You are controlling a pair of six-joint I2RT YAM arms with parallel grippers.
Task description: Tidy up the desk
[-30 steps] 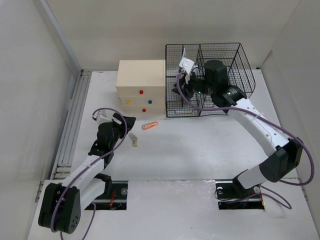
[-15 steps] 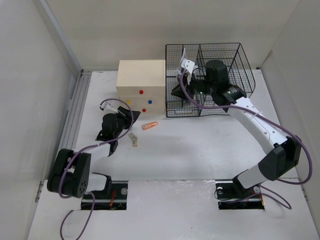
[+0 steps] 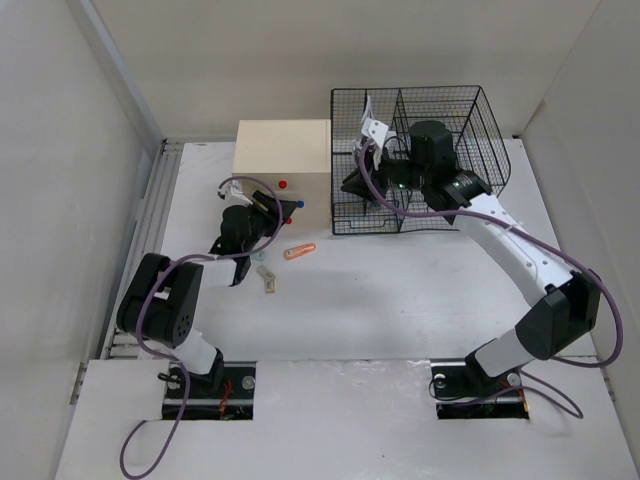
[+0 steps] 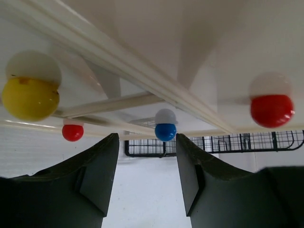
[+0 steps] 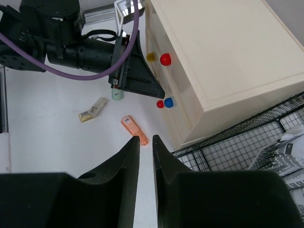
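The white desk (image 3: 400, 300) carries an orange stick-shaped item (image 3: 299, 250), also in the right wrist view (image 5: 134, 129), and a small beige barcoded piece (image 3: 268, 281). My left gripper (image 3: 284, 208) is open and empty at the front of the beige drawer box (image 3: 282, 160). In the left wrist view the gripper (image 4: 147, 140) has a blue knob (image 4: 165, 131) just ahead, between its fingertips but not touched. My right gripper (image 3: 352, 185) hangs at the wire basket's left front corner. Its jaws (image 5: 146, 137) are nearly shut with a narrow gap, holding nothing.
The black wire basket (image 3: 440, 120) stands at the back right with a white packet (image 3: 374, 128) in it. The drawer box front has a yellow knob (image 4: 30, 97) and two red knobs (image 4: 271, 109). A small pale green item (image 5: 117, 94) lies by the left gripper.
My left arm has stretched forward and right, from the open desk up to the drawer box front. My right arm has barely moved.
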